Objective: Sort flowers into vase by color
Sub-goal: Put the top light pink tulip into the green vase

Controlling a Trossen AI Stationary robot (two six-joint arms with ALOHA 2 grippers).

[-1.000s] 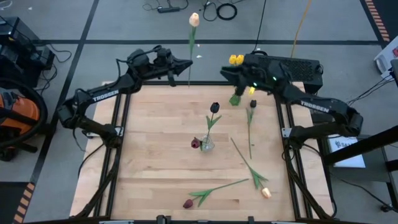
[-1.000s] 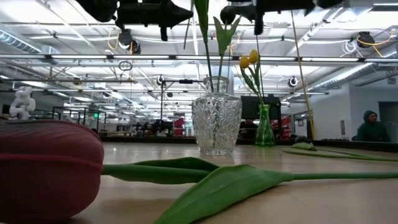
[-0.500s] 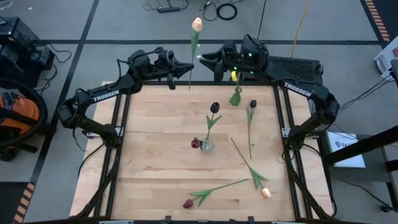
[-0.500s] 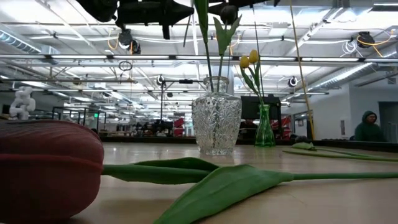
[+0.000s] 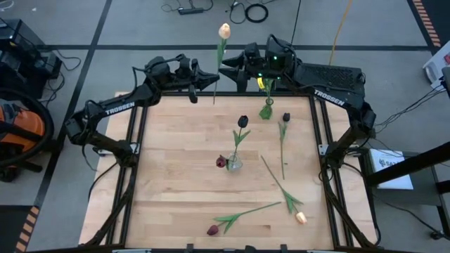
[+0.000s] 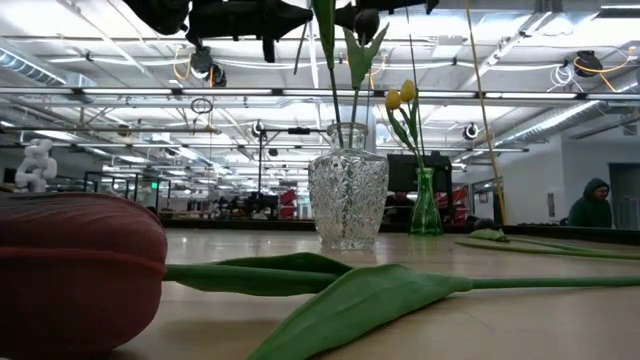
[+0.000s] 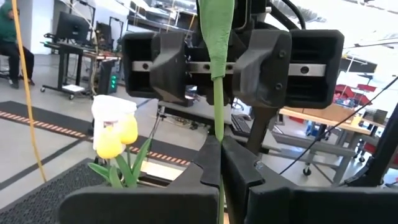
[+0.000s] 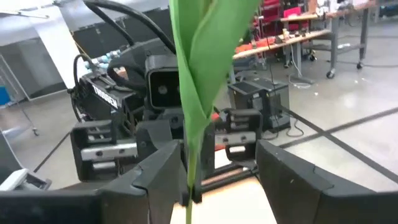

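My left gripper (image 5: 213, 79), at the table's far edge, is shut on a pale peach tulip (image 5: 224, 31) that stands upright. Facing it from the right, my right gripper (image 5: 226, 68) is open, its fingers (image 8: 155, 180) on either side of that tulip's stem and leaf (image 8: 199, 74); whether they touch it I cannot tell. A clear crystal vase (image 5: 234, 163) at mid table holds dark tulips (image 5: 242, 121). A green vase (image 5: 266, 111) at the far side holds yellow tulips (image 7: 115, 134). My left gripper pinches the peach tulip's thin green stem (image 7: 217, 134) between its two fingers, low on the stem, with a short end sticking out below. The fingers come level from the table's left and lie across the stem. The tulip stands upright, clear of the table.
Loose on the table lie a dark tulip (image 5: 285, 117) right of centre, a peach tulip (image 5: 301, 218) near the front right, and a maroon tulip (image 5: 213, 230) at the front edge, whose head fills the low view's left (image 6: 80, 270). A person (image 6: 597, 200) sits far behind.
My right gripper has left the spot above the green vase, going up and toward the far left, and now stands at the held tulip's stem, facing my left gripper. The peach tulip's head has swung slightly toward the right.
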